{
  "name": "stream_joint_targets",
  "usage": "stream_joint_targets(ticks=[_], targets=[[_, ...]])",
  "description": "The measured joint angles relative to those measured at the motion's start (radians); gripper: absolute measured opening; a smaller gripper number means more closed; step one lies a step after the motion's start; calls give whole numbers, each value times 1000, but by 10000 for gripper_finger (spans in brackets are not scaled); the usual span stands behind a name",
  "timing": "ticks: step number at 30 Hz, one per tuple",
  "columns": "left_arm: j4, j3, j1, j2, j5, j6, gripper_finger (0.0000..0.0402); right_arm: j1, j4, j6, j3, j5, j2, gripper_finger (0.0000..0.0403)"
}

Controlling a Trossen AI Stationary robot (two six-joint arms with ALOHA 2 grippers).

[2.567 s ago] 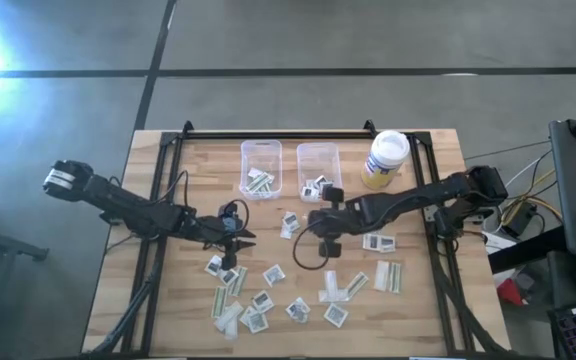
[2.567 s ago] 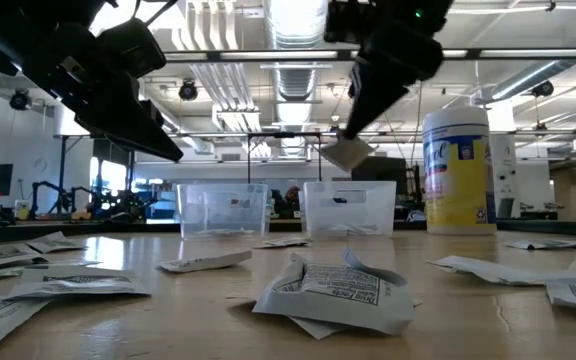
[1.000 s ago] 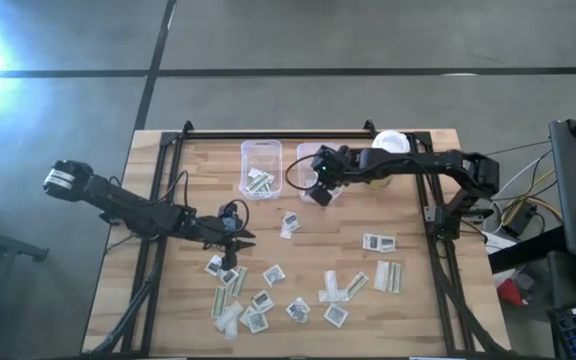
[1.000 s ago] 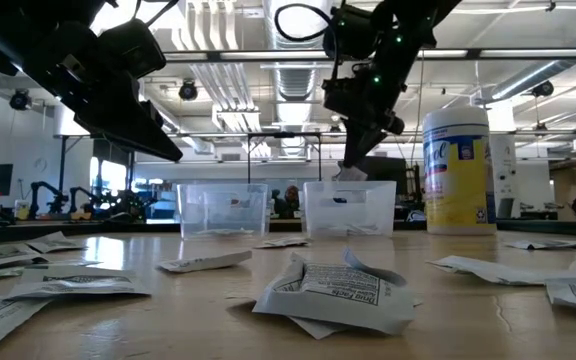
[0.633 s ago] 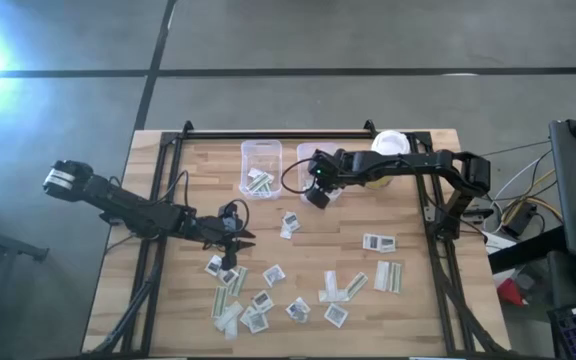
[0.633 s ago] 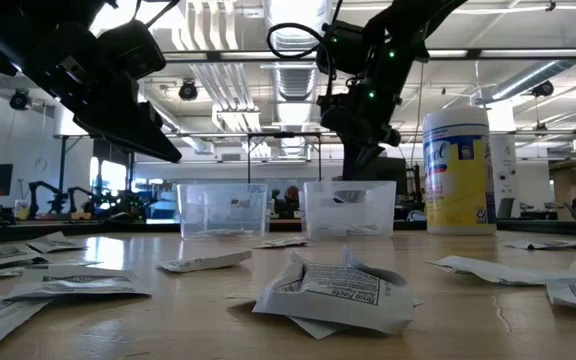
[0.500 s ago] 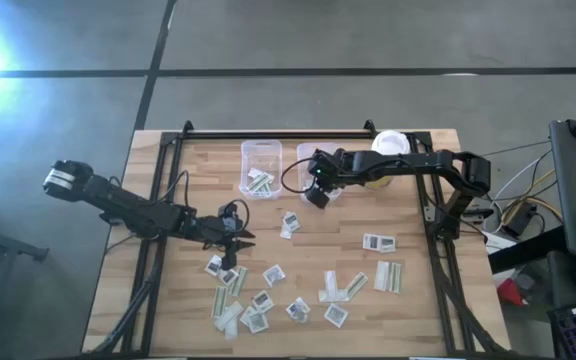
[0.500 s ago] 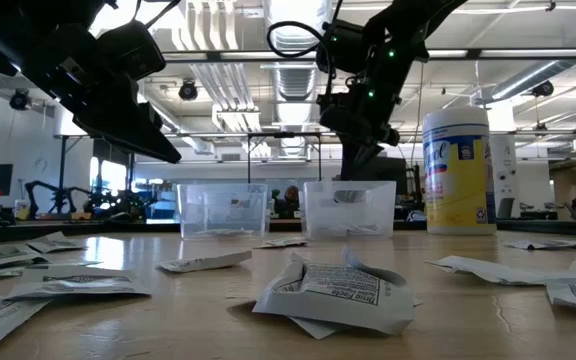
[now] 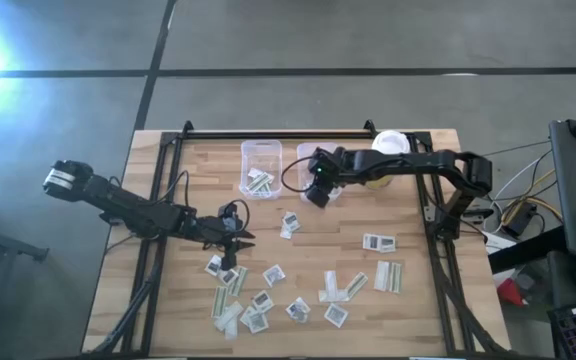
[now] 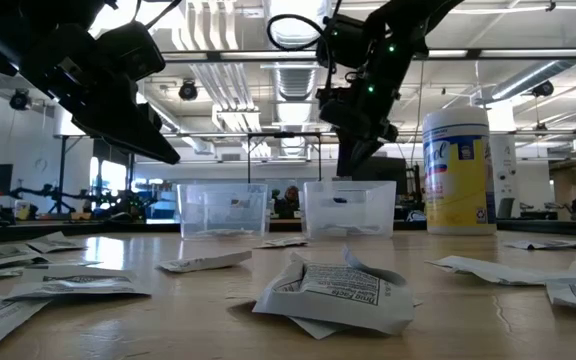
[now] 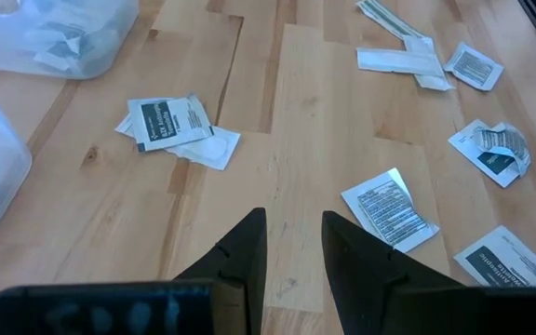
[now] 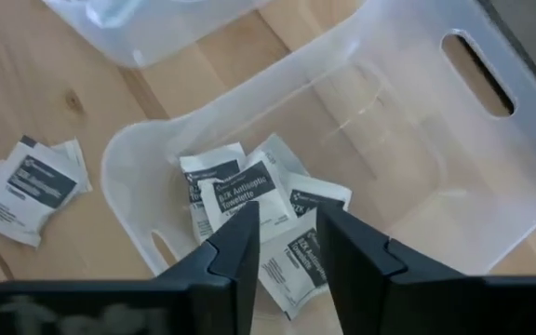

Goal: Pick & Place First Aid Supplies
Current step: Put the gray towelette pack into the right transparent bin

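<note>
While my right tool [image 9: 315, 193] hangs over the near end of the right-hand bin [image 9: 320, 156], its fingers [image 12: 238, 244] stand a little apart with nothing between them. From that arm's wrist camera I look down into the clear bin, where several square white packets [image 12: 243, 195] with dark print lie piled at one end, loose from the fingers. Two more square packets [image 12: 28, 186] lie on the bare wood just outside the bin wall.

My left tool [image 9: 240, 235] hovers over the middle-left of the desk [image 9: 408, 220], at the edge of the loose scatter. Its fingers [image 11: 241, 257] also stand slightly apart and hold nothing. Past them I see a pair of overlapping packets [image 11: 168, 122] on the planks, a single square packet [image 11: 389, 207] just beside the fingertips, and long pale strips [image 11: 398, 58] farther off.

From above, most of the supplies [image 9: 268, 290] lie spread across the near half of the desk, square packets mixed with narrow strips. A few sit apart toward the right: two square packets side by side and a pair of strips [image 9: 388, 276]. The left-hand bin [image 9: 260, 152] holds several strips at its near end. A white-lidded jar [image 9: 388, 150] stands just beside the right-hand bin, under my right arm.

At desk height, a crumpled printed packet [image 10: 333, 292] fills the foreground, with both bins and the jar in a row behind it.
</note>
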Motion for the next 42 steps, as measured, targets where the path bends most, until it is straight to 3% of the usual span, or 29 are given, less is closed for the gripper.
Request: stream_joint_targets(ticks=[10,23,35,42], targets=[[-9,0,0,0,-1,0,105,15,-82,7,13,-3,-93,108],[-56,1,0,-1,-1,-12,184,216,-110,95,-32,-3,-157,78],[-409,89,0,-31,0,-148,186,423,2,211,-121,-2,-157,75],[-668,158,0,-72,0,-259,183,493,185,215,-211,0,-155,82]])
